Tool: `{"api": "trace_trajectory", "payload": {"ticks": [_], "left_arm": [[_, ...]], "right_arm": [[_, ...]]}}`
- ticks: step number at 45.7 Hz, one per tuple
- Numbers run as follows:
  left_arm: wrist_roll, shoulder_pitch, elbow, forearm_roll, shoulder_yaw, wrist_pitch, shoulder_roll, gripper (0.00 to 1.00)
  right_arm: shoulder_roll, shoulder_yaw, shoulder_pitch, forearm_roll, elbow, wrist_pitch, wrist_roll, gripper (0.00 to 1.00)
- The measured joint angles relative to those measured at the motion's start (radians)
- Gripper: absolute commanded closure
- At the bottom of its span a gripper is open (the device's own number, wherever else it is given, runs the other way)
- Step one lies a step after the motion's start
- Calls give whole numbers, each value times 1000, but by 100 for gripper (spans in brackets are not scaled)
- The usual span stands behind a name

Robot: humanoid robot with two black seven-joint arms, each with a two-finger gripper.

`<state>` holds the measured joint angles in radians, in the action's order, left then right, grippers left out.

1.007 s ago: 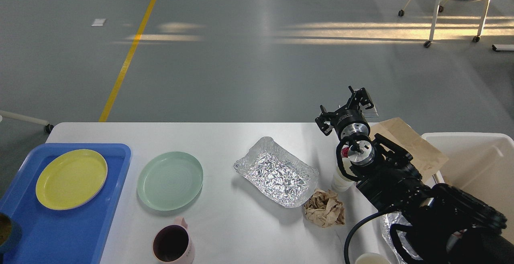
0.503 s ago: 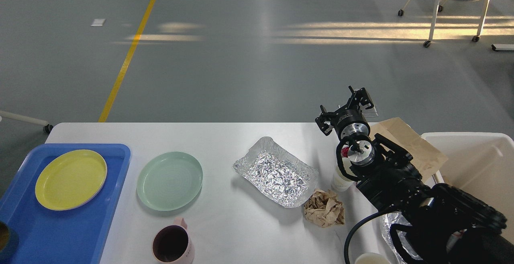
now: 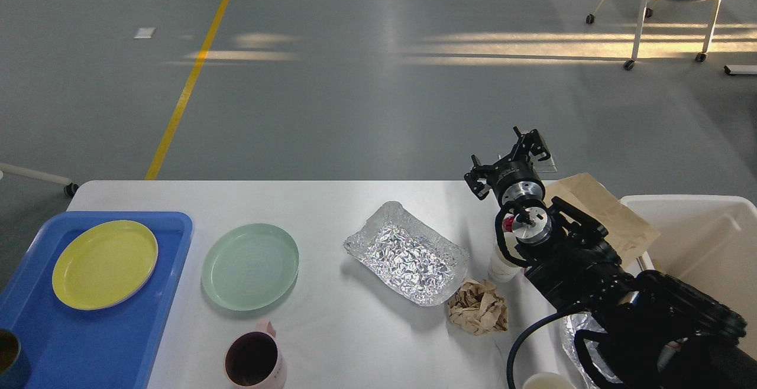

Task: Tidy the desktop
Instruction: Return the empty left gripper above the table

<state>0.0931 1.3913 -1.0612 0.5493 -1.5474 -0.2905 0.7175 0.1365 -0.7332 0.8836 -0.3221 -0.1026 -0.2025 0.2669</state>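
Head view, looking down on a cluttered desktop (image 3: 331,330), white and broad, filling the lower half of the scene from left edge to right.

At far left, a blue tray (image 3: 177,229) holding a yellow plate (image 3: 104,263) and, at its near corner, a dark cup (image 3: 7,360); probably the gathering place for dishes. Just beside the tray, on the bare surface, a pale green plate (image 3: 249,266); nearer, a pink mug (image 3: 255,360), not yet on the tray.

In the middle, an empty foil tray (image 3: 405,253), with a ball of crumpled brown paper (image 3: 478,306) touching its near right corner. Just right of that, a white bottle with a red cap, half hidden behind the arm. Beyond, a flat brown paper bag (image 3: 603,211) lying partly over the rim of an off-white bin (image 3: 709,241) at far right; likely where the rubbish belongs.

Reaching in from lower right, the black right arm, its right gripper (image 3: 507,163) raised above the far table edge, near the bag and above the bottle. Fingers spread apart, nothing visibly between them; seemingly idle.

Left arm out of sight.
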Motion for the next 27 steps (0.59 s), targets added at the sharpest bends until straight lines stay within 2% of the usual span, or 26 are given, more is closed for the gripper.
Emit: {"api": "trace_trajectory", "payload": {"ticks": [14, 22, 27], "left_arm": [[8, 6, 0, -3, 3, -29, 11, 43], [12, 43, 0, -8, 24, -132, 54, 33], [13, 89, 0, -8, 26, -205, 73, 31]], "right_arm": [[0, 0, 0, 0, 0, 0, 0, 0], [0, 0, 0, 0, 0, 0, 0, 0], [0, 0, 0, 0, 0, 0, 0, 0]]}}
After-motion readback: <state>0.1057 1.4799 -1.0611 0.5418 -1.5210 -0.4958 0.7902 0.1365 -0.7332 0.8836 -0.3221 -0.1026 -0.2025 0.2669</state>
